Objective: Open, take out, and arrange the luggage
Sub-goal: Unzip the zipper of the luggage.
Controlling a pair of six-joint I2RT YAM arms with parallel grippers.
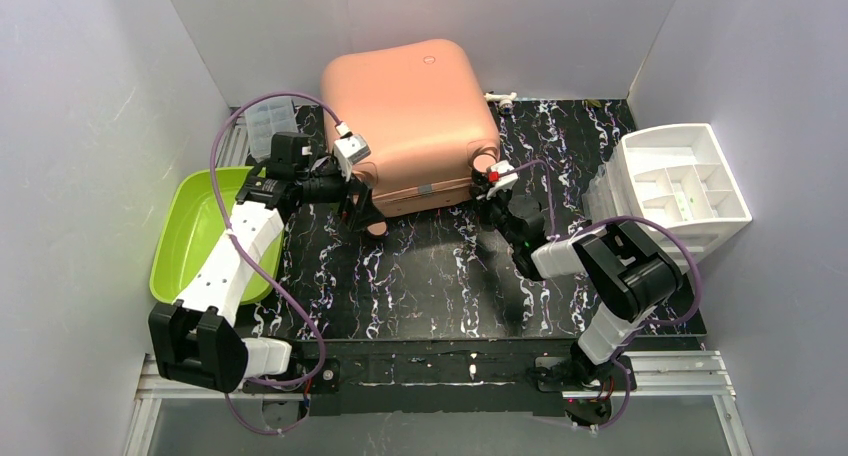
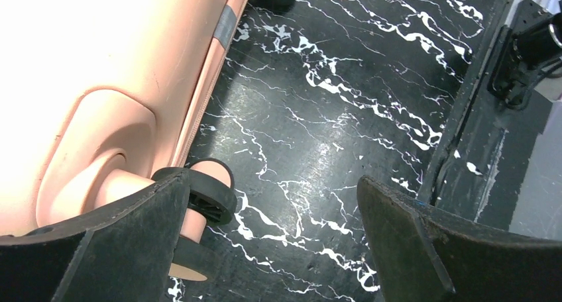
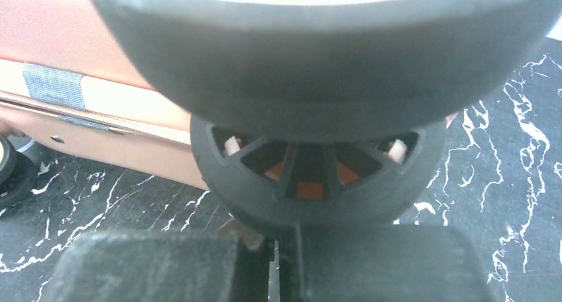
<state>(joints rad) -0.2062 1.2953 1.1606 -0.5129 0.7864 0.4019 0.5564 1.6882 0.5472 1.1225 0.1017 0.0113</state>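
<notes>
Two grippers flank the closed suitcase [image 1: 410,116], which lies flat just beyond both of them. The left gripper [image 2: 272,183] is spread fully and holds nothing, with a wheel [image 2: 209,193] just beside one finger. The right gripper [image 3: 281,249] is pinched tight with nothing visible between its pads, and another wheel [image 3: 311,176] sits directly ahead. The shell looks stiff, smooth and bulky: too wide to span, slippery to pinch, and likely to slide if tugged. Its weight can't be judged. The best holds seem to be the zip seam [image 2: 207,90], its pull (not visible), or a wheel.
</notes>
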